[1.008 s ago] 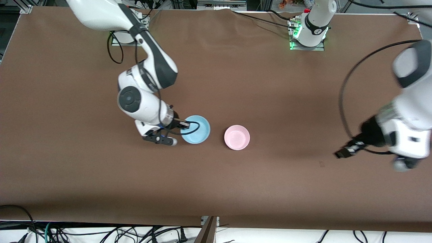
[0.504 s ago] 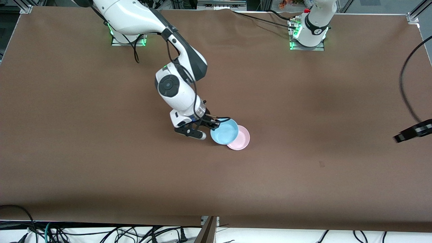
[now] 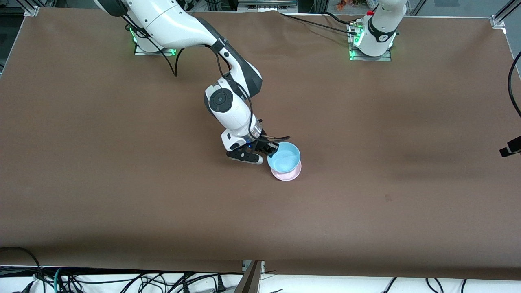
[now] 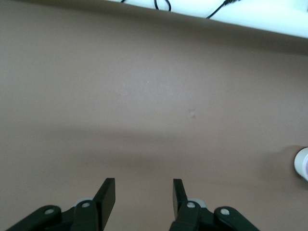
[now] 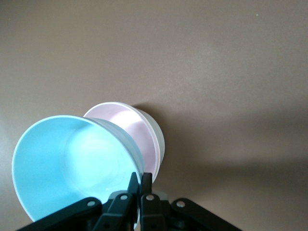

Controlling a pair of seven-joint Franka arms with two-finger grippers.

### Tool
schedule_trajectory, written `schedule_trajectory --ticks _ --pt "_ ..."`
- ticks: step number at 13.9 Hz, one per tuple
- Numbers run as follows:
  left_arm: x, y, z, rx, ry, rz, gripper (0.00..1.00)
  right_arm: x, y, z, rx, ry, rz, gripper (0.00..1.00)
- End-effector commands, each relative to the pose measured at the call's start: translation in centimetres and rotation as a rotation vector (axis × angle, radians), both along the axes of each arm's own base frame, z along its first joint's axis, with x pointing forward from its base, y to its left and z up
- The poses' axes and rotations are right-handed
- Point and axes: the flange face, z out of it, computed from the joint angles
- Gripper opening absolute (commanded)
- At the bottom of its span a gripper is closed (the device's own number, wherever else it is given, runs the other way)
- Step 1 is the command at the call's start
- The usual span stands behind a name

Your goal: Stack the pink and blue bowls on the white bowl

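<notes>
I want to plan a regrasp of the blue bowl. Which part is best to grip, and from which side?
Probably the thin rim: the blue bowl flares wide, too broad to span. One finger inside, one outside, coming from the right arm's end, where the right gripper is shut on it above the pink bowl.

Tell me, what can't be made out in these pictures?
- Plain white shallow bowl: front view, hidden under the pale pink plastic bowl; right wrist view shows only a side sliver.
- Pink bowl's inside: front view, covered by the light blue plastic bowl that the right end effector grips.
- Left end effector: front view, mostly cut off by the picture's edge.
</notes>
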Motion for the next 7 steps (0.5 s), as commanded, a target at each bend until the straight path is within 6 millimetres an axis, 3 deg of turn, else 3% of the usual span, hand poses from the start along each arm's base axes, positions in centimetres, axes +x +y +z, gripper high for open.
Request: schedule_trajectory --ticks 1,4,7 --pt "0.1 -1.1 -2.1 0.009 -0.013 -0.041 0.63 0.6 0.6 -0.4 0.013 -0.049 -0.005 0.00" --pt "0.5 -1.7 -2.2 0.013 -0.029 -0.038 0.67 0.5 1.5 -1.7 0.017 -0.051 0.001 0.00" --pt "0.7 -2.6 -2.4 0.126 -0.015 -0.082 0.69 0.1 1.8 -2.5 0.012 -0.041 0.004 0.00"
